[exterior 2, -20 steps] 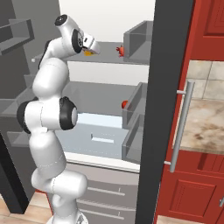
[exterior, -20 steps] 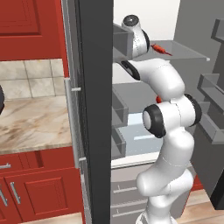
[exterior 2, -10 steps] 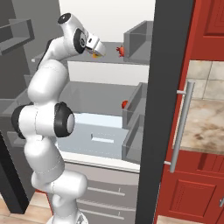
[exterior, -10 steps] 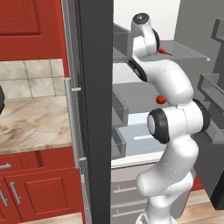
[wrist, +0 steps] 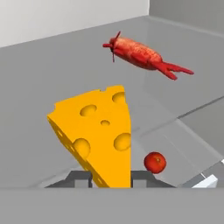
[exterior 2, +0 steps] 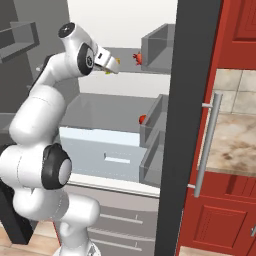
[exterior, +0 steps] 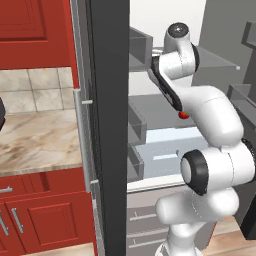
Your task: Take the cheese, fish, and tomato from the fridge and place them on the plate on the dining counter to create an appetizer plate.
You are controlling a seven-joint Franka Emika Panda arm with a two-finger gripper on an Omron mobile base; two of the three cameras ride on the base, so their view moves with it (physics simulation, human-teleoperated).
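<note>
You are drawing back out of the fridge (exterior 2: pixel 165 55) with the fingers (wrist: pixel 109 178) closed around the cheese (wrist: pixel 98 131) from the upper shelf (fish (wrist: pixel 142 54) lying farther back, tomato (wrist: pixel 155 162) on the shelf below), so it can travel to the plate.

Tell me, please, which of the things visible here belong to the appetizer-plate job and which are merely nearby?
Belonging to the job:
- the cheese, close between the fingers
- the fish, on the upper glass shelf
- the tomato, on the shelf below
- the fridge, door open

Merely nearby:
- the red cabinets
- the marbled back counter
- the fridge drawer
</note>
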